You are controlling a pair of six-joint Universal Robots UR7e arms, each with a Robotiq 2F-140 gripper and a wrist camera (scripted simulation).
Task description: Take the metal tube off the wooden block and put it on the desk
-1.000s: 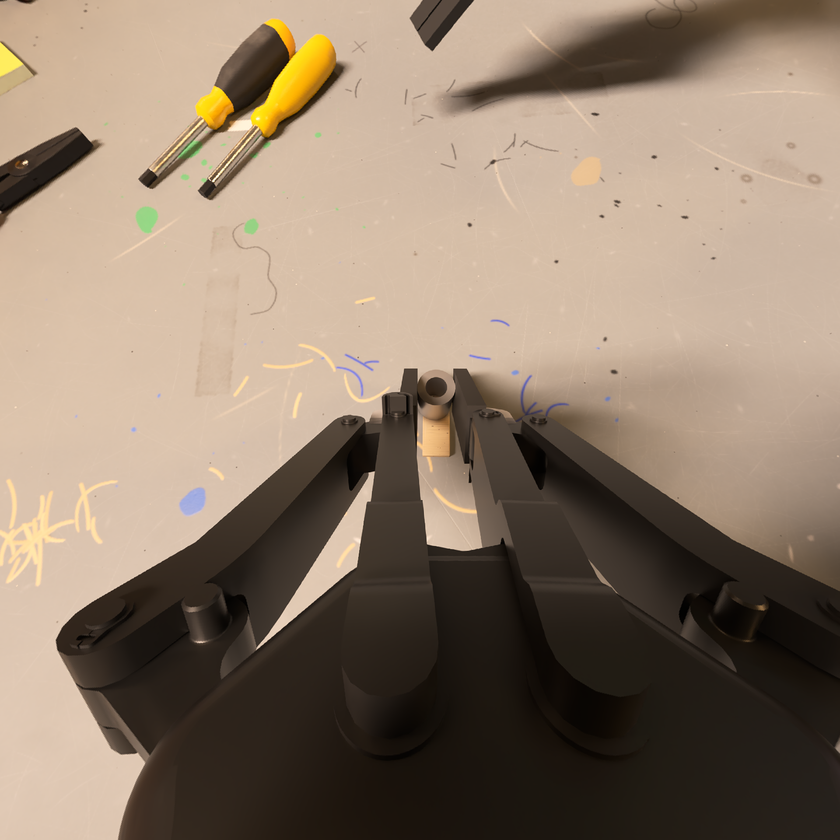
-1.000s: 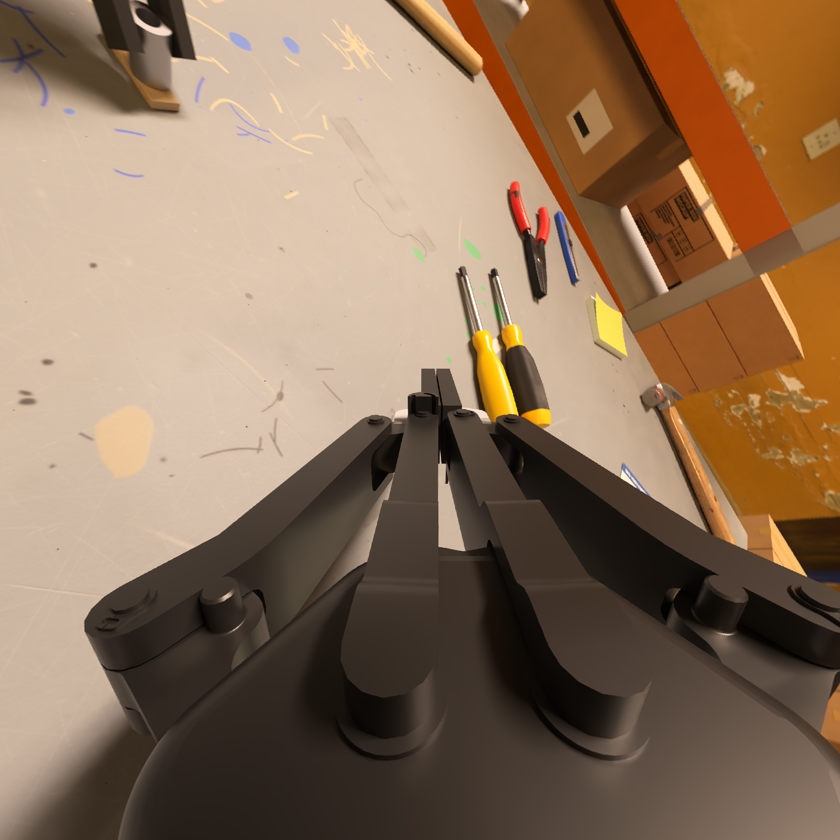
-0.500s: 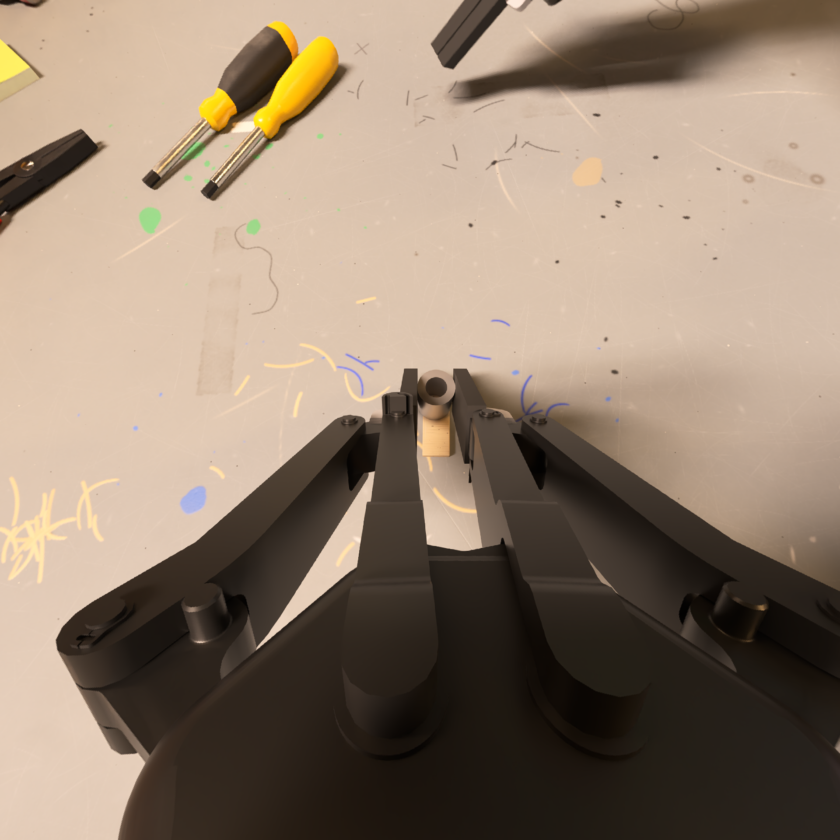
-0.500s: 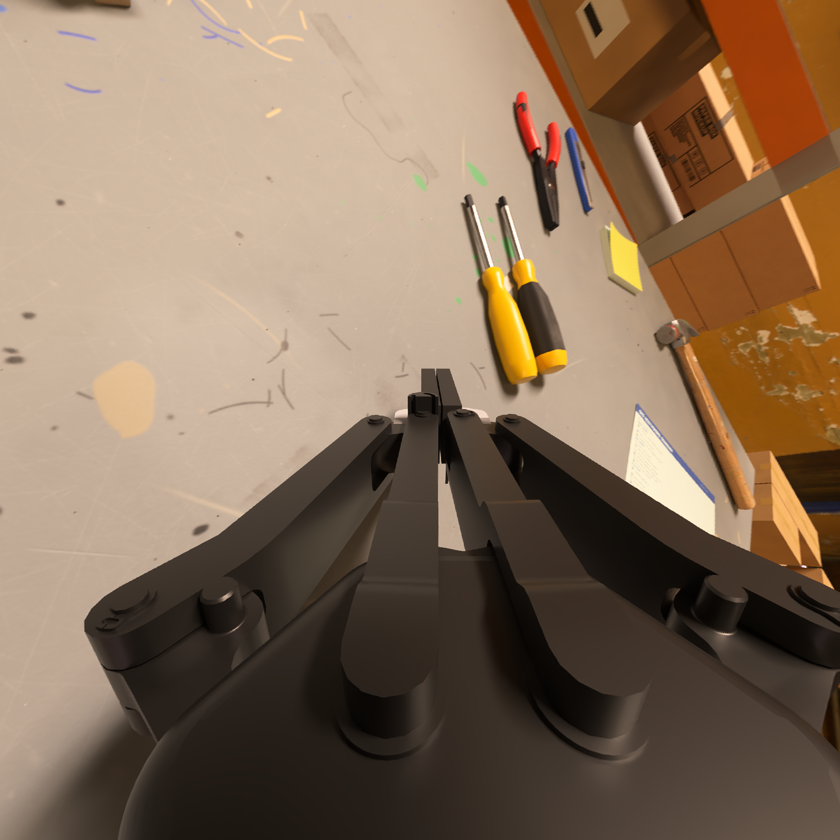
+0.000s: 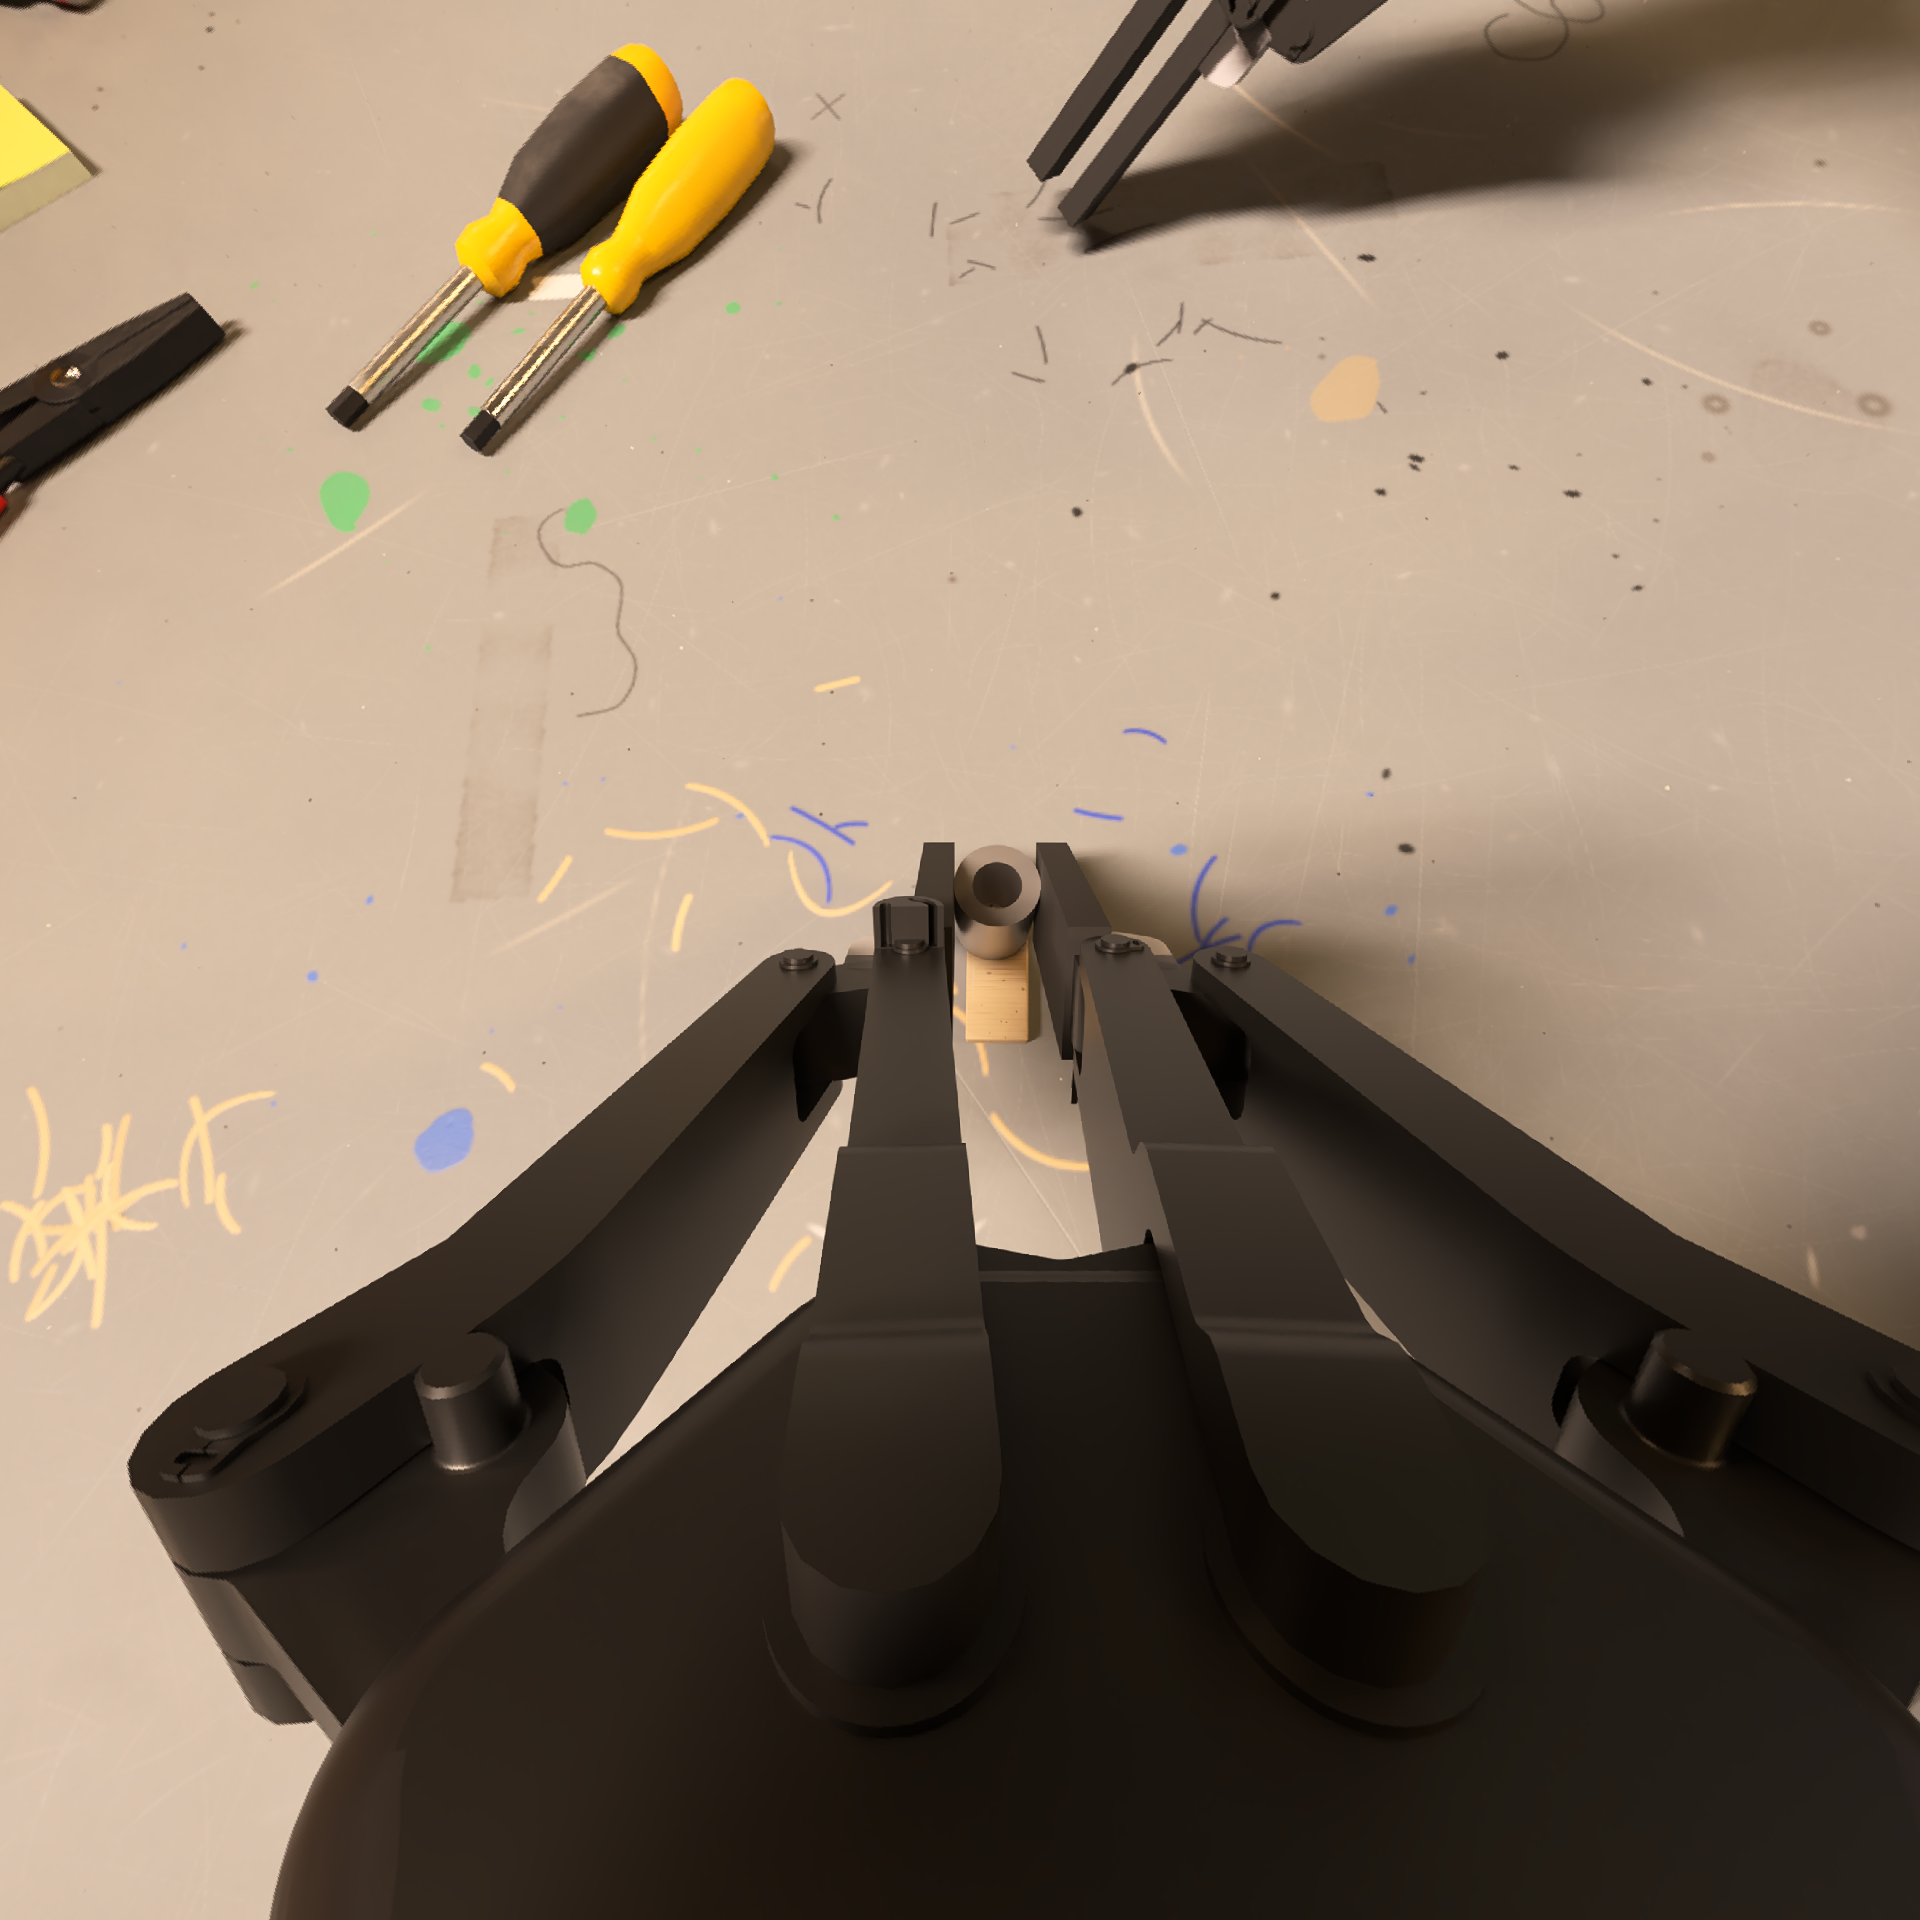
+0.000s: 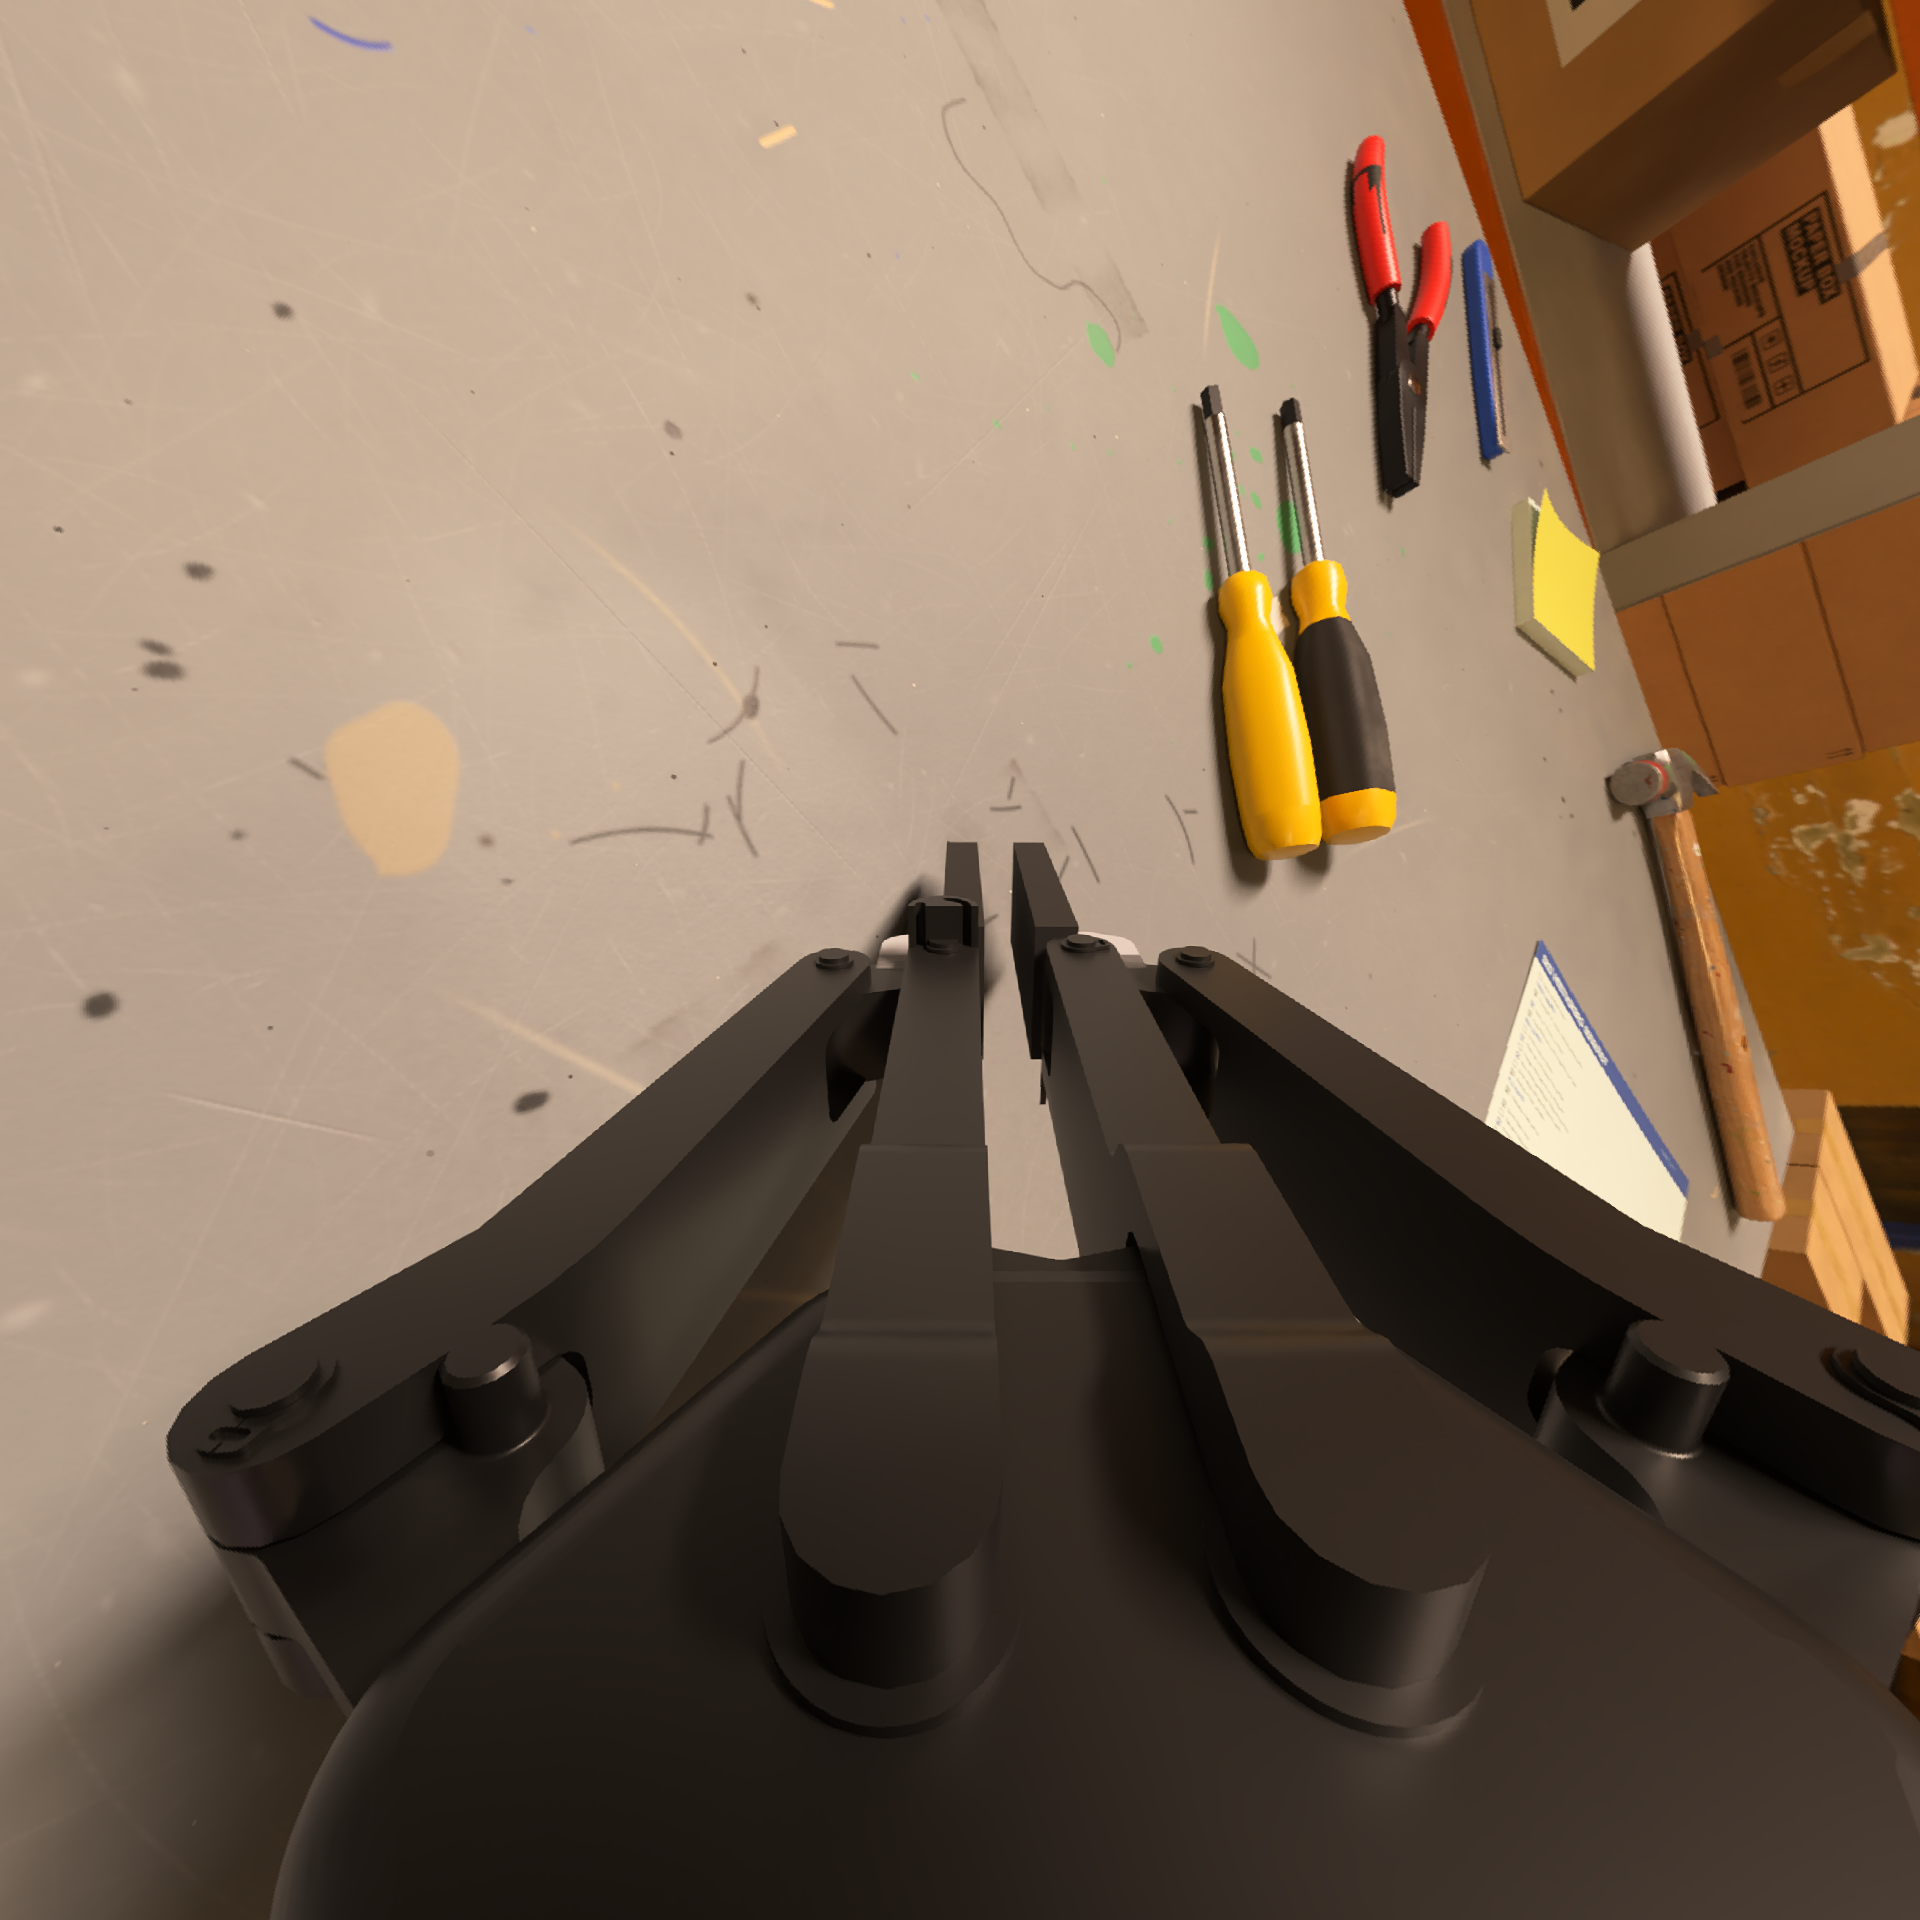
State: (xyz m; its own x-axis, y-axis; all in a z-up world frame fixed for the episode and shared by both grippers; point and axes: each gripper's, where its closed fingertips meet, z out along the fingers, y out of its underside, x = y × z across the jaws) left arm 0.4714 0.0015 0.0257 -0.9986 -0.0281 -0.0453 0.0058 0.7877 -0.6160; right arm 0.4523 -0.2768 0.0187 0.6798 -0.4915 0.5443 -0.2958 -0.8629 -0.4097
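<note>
In the left wrist view, the short grey metal tube [image 5: 995, 896] stands upright on the far end of a small pale wooden block [image 5: 1000, 1006] on the grey desk [image 5: 1351, 675]. My left gripper [image 5: 995, 873] is shut on the tube, with one finger on each side. My right gripper [image 6: 995, 868] is empty. Its fingertips are a small gap apart and low over bare desk [image 6: 520, 416], left of the screwdriver handles. It also shows in the left wrist view [image 5: 1065, 187] at the top, far from the tube.
Two yellow screwdrivers [image 6: 1299, 707] lie side by side; they also show in the left wrist view [image 5: 623, 197]. Red-handled pliers [image 6: 1397, 312], a blue knife [image 6: 1484, 353], yellow sticky notes [image 6: 1558, 582], a hammer [image 6: 1704, 977] and a paper sheet [image 6: 1579, 1101] lie by the shelving with cardboard boxes [image 6: 1766, 312].
My right gripper has come down close to the desk near the screwdriver handles, and its jaws have parted slightly. My left gripper, the tube and the block have not moved.
</note>
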